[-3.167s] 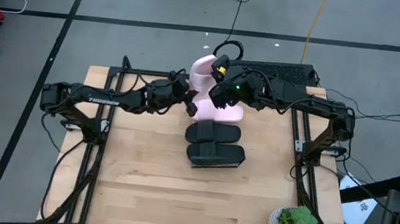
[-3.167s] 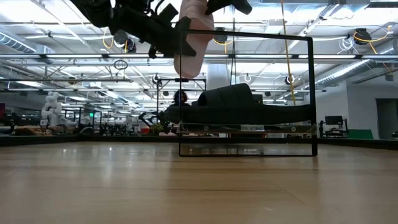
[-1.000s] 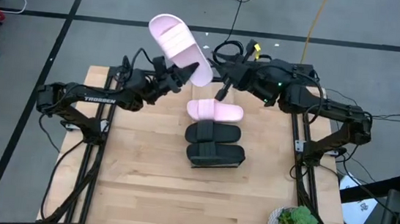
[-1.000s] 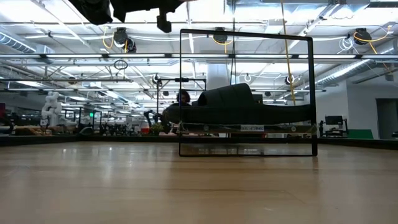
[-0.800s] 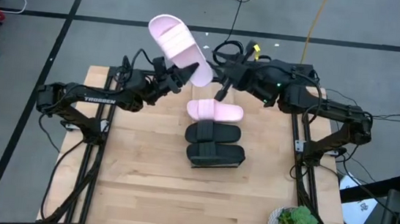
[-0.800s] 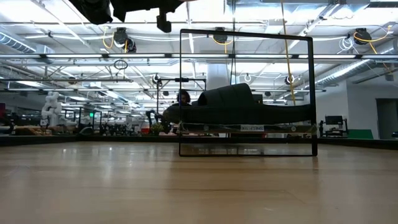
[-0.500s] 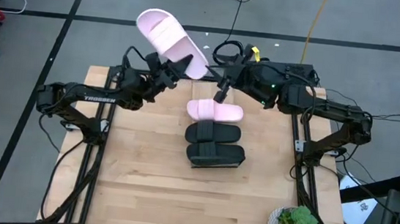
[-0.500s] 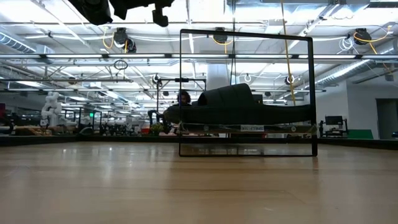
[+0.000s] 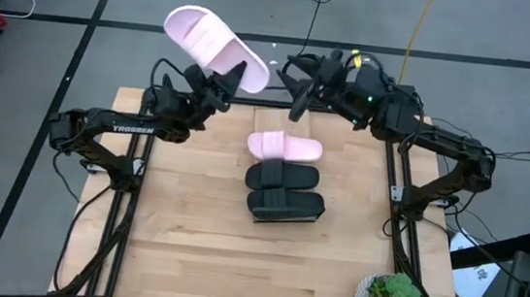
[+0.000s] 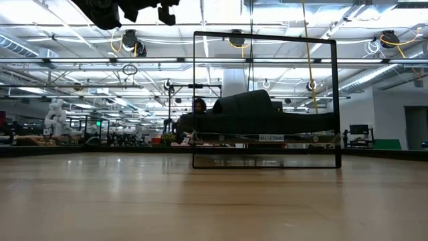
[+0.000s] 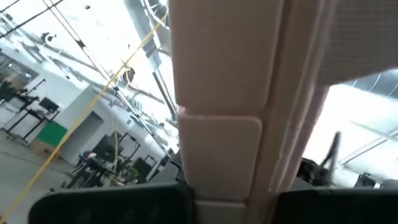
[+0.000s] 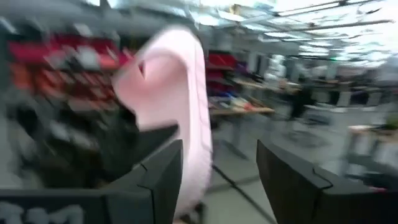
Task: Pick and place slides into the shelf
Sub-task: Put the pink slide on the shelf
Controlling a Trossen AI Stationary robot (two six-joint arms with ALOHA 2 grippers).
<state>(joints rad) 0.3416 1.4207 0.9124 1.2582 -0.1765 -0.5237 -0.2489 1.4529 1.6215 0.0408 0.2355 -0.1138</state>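
Pink slide (image 9: pixel 215 44), held high at upper left of the high view, clamped at one edge in left end effector (image 9: pixel 221 78), right end effector (image 9: pixel 302 86) apart and empty nearby; probably light, springy foam, best gripped by sole rim or strap.

We note bright, even overhead light on the pale wooden tabletop (image 9: pixel 189 229) with only soft shadows, ceiling-light glare washing out the low and left wrist views, and heavy motion blur smearing the right wrist view.
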